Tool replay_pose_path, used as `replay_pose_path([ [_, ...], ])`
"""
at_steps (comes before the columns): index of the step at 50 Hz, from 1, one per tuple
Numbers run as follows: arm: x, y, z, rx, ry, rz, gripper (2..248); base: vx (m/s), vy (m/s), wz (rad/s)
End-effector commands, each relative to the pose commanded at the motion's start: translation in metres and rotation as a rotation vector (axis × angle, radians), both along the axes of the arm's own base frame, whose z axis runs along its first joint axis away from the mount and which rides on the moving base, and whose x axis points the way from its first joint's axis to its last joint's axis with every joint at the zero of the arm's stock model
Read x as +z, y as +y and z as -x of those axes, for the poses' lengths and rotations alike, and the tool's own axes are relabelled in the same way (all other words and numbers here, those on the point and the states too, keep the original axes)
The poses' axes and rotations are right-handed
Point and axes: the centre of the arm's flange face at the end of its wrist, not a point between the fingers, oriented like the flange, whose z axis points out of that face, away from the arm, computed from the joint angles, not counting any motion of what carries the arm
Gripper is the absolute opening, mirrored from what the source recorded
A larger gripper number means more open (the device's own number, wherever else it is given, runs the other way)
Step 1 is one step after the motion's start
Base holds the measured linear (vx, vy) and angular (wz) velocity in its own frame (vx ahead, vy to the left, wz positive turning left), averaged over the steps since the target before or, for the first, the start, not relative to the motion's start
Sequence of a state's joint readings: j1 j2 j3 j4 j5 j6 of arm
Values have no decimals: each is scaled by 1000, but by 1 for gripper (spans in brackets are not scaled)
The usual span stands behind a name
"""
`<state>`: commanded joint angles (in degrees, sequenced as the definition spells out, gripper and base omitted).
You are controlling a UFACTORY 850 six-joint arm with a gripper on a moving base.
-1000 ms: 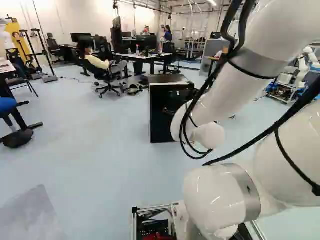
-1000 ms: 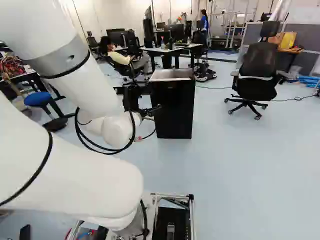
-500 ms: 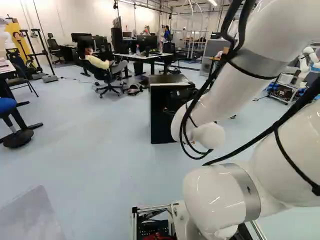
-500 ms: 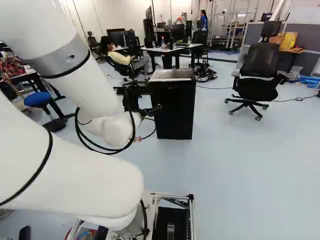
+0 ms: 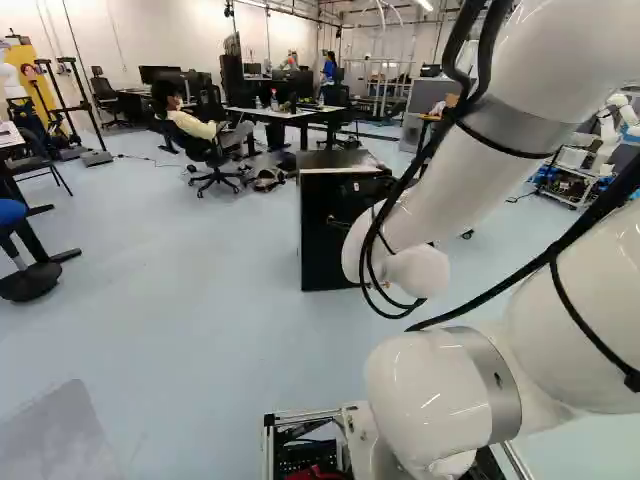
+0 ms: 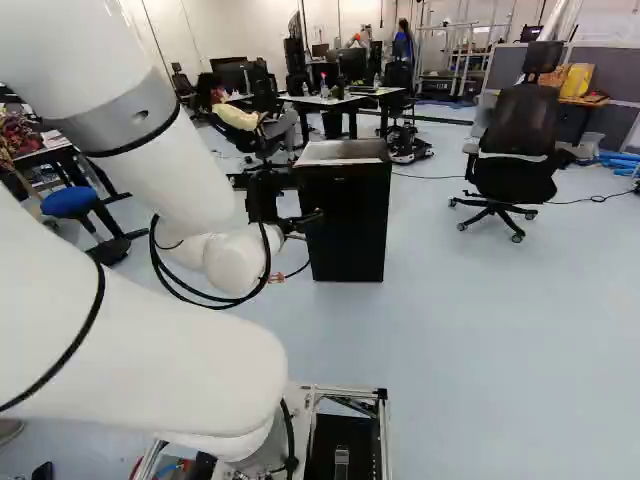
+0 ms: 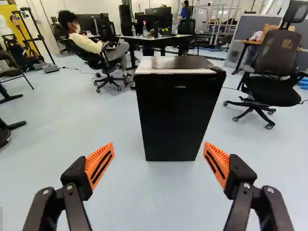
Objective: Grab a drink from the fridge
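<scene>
While the gripper (image 6: 292, 222) is spread wide, the black fridge (image 7: 178, 115) stands upright ahead, apart from it.

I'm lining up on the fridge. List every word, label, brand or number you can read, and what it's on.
No text is readable in these views.
Fridge: small pale badge high on its front, too small to read.
Arm: small dark mark on the grey band of a lower joint, too small to make out.
Bottle on the far table: any label is too small to read.
</scene>
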<state>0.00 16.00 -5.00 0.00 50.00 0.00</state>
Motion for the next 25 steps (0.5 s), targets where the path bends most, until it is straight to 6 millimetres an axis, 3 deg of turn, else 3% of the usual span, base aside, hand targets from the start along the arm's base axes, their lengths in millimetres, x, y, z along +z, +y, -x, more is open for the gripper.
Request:
replay_pose_path([
  [25, 0, 0, 0, 0, 0, 0, 247, 68, 42, -13],
])
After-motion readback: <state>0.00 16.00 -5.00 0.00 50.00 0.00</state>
